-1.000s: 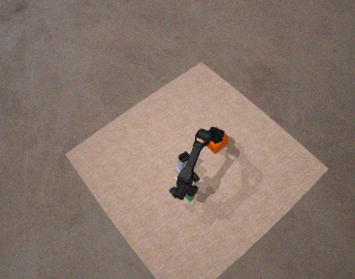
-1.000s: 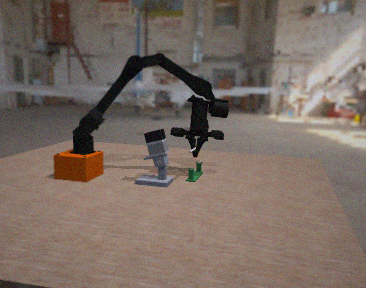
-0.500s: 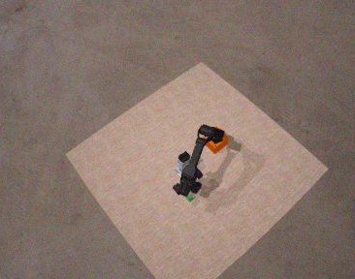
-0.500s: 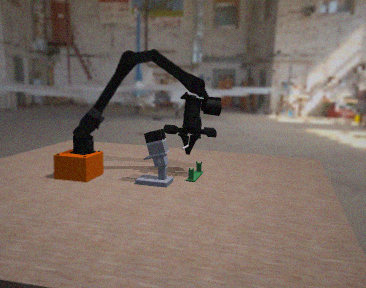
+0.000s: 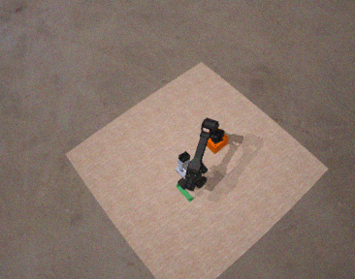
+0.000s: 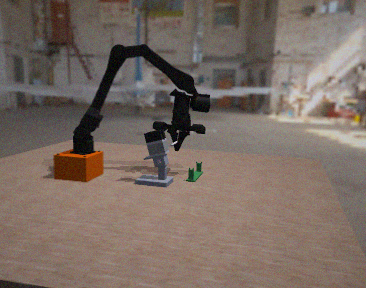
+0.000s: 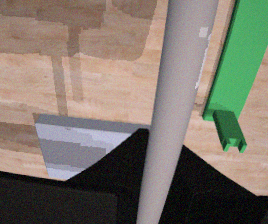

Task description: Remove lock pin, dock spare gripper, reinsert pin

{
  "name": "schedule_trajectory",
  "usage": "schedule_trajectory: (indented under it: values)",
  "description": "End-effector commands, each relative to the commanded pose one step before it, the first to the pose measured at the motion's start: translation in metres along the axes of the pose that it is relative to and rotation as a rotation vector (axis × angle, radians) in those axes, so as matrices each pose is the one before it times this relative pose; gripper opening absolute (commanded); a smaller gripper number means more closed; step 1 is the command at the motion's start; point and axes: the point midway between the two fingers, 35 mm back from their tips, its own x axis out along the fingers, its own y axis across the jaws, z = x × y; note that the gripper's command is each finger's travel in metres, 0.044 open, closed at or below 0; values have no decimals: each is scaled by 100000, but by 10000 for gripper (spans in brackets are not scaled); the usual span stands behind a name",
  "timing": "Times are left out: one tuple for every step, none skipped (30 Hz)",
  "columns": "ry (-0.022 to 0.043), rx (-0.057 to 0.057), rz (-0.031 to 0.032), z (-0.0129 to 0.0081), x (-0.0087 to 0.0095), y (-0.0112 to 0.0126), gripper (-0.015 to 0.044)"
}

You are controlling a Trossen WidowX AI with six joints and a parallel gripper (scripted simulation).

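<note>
My gripper [image 6: 177, 143] [image 5: 191, 182] is shut on the grey lock pin [image 7: 174, 96] [image 6: 176, 144], which I hold in the air just right of the mount. The pin runs the length of the wrist view. The grey mount [image 6: 161, 161] [image 5: 180, 168] stands on its flat base plate [image 6: 152, 181] [image 7: 72, 145]. The black spare gripper [image 6: 155, 136] [image 5: 183, 157] sits on top of the mount. I cannot tell how deep it sits in the socket.
A green rest with two small uprights [image 6: 194, 174] [image 7: 247, 43] [image 5: 185, 193] lies on the table right of the mount, below my gripper. The arm's orange base block [image 6: 78, 166] [image 5: 217, 143] stands at the left. The table is a wooden square [image 5: 263, 194].
</note>
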Motion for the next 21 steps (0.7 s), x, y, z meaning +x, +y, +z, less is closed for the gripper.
schedule_trajectory:
  values:
    - [-698, 310, -117, -135, -231, 1191, 0]
    - [-18, -47, 37, -47, -19, 284, 0]
    - [-18, -47, 37, -48, -16, 284, 0]
    - [-18, -47, 37, -49, -13, 284, 0]
    - [-14, -38, 30, -41, -9, 231, 0]
    - [-8, -23, 18, -25, -4, 139, 0]
    - [-3, -8, 6, -8, -1, 46, 0]
    - [-3, -1, 9, 31, 100, -8, 0]
    - [-5, -3, 16, 56, 182, -14, 0]
    - [-7, -4, 23, 81, 270, -19, 0]
    - [-9, -5, 32, 108, 367, -22, 0]
    - [-10, -6, 36, 119, 412, -19, 0]
    - [-11, -7, 42, 130, 464, -15, 0]
    - [-12, -8, 47, 141, 519, -9, 0]
    - [-12, -9, 52, 147, 561, 0, 0]
    - [-12, -9, 55, 146, 581, 10, 0]
    - [-12, -10, 56, 141, 584, 21, 0]
    - [-9, -8, 45, 107, 461, 24, 0]
    - [-5, -5, 28, 63, 280, 18, 0]
    - [-2, -2, 9, 21, 93, 6, 0]
    - [-21, 20, -6, 32, 122, -39, 0]
